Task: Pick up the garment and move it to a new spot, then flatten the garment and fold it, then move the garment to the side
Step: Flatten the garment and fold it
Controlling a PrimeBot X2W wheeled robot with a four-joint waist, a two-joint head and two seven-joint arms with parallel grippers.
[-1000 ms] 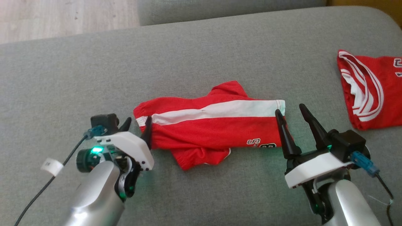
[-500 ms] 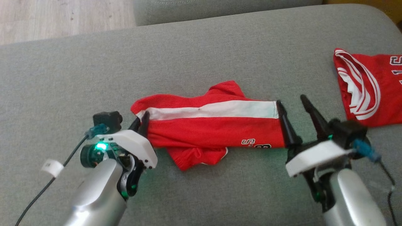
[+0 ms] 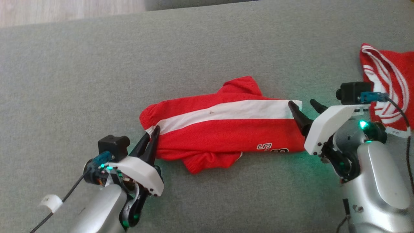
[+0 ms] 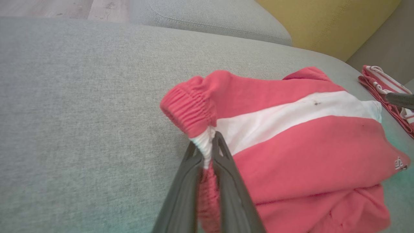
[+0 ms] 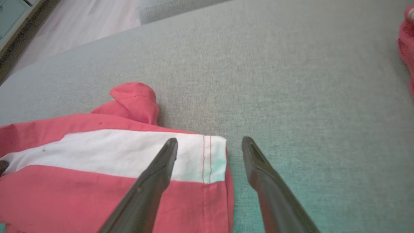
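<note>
Scene: the red sports shorts with a white side stripe (image 3: 223, 129) lie lengthwise across the middle of the grey fabric sofa cushion (image 3: 207, 48), elastic waistband to the left, leg hem to the right. One lobe of cloth pokes out on the near side and one on the far side.

Left gripper (image 3: 153, 132): fingers together, clamped on the white part of the waistband at the left end. The bite is narrow and sits close to the tips.

Right gripper (image 3: 301, 103): fingers apart, straddling the hem at the right end. One finger is over the white stripe, the other over bare cushion. Nothing is gripped on this side yet.

Risks, as I judge them:
- If I lift before the right side closes, the shorts hang from the waistband alone and bunch up.
- The left pinch is shallow, so the elastic could slide out under tension.
- The right fingers may catch only the top layer, or push the hem instead of taking it.
- A second red garment with white stripes (image 3: 388, 81) lies at the far right, close behind my right wrist. A sweep that way could drag it.

Containers: no bin or basket is in use. Both garments lie directly on the cushion.
</note>
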